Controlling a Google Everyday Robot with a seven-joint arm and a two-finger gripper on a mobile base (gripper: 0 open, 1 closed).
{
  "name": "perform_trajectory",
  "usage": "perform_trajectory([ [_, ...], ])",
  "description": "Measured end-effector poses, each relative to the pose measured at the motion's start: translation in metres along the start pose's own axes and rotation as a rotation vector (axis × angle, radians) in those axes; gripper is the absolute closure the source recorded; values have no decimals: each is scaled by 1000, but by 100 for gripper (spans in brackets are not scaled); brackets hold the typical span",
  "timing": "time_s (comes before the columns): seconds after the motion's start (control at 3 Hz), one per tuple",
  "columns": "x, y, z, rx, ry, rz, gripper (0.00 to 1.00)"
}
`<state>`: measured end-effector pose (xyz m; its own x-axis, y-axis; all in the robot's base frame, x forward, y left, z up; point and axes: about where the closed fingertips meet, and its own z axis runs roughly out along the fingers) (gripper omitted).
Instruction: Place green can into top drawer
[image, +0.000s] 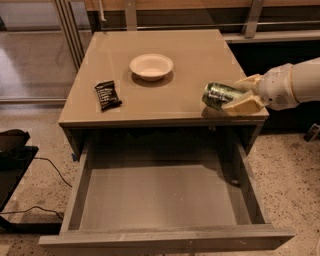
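Note:
The green can is a shiny dark-green drink can lying on its side, its silver end facing left. My gripper is shut on it, cream fingers above and below, holding it just above the front right corner of the cabinet top. The white arm comes in from the right edge. The top drawer is pulled fully open below, wide and shallow, with a bare grey flat bottom. The can is not yet above the drawer.
A cream bowl stands at the back middle of the tan cabinet top. A black snack-bar wrapper lies at the front left. A black object and cable lie on the floor at the left.

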<state>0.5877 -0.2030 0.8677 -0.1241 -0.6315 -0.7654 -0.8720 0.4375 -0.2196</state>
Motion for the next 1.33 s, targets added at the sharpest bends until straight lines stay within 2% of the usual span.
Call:
perform_trajectory([
  [0.33, 27, 31, -19, 11, -8, 26, 100],
  [0.67, 57, 75, -17, -28, 7, 53, 100],
  [1.0, 57, 75, -17, -28, 7, 53, 100],
  [1.33, 55, 87, -1, -60, 10, 28, 100],
])
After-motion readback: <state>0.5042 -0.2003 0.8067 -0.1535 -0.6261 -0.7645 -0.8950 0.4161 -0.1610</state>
